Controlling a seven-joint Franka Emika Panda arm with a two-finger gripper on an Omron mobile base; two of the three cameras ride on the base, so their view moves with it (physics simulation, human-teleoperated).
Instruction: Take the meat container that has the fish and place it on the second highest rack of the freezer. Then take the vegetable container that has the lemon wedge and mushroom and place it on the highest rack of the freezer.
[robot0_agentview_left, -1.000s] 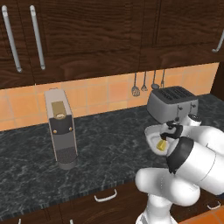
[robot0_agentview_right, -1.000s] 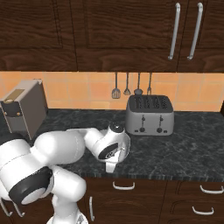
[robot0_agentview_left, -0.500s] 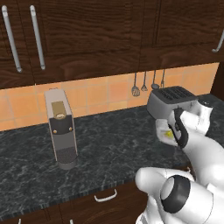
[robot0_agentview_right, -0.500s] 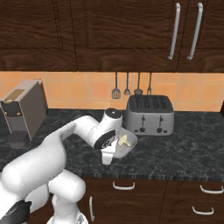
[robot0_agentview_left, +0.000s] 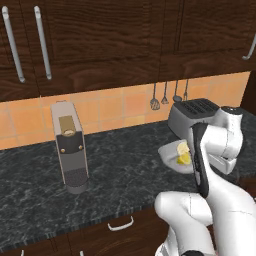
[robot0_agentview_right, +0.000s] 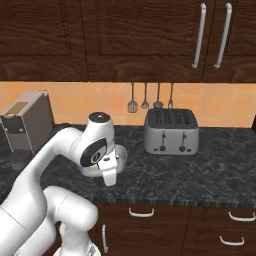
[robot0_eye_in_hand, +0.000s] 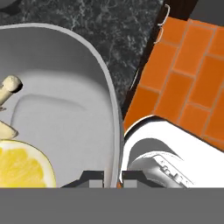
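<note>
My gripper (robot0_eye_in_hand: 113, 177) is shut on the rim of the grey vegetable container (robot0_eye_in_hand: 111, 109), one fingertip on each side of the wall. Inside it lie a yellow lemon wedge (robot0_eye_in_hand: 24, 164) and a pale mushroom (robot0_eye_in_hand: 8, 87). In the left base view the container (robot0_agentview_left: 169, 151) hangs in front of the toaster, lemon wedge (robot0_agentview_left: 183, 154) showing, with my white forearm right beside it. In the right base view its rim (robot0_agentview_right: 120, 152) peeks out behind my hand. The meat container with the fish and the freezer are out of view.
A silver toaster (robot0_agentview_right: 171, 131) stands on the dark stone counter (robot0_agentview_left: 115, 160) against the orange tiled wall. A grey coffee machine (robot0_agentview_left: 70, 147) stands to the left. Kitchen utensils (robot0_agentview_right: 145, 97) hang on the wall. Dark cabinets hang above, drawers sit below.
My arm's links have swung round and the elbow has come up beside the toaster. The container has stayed in my grip and moved to the left. The jaws have stayed shut on its rim.
</note>
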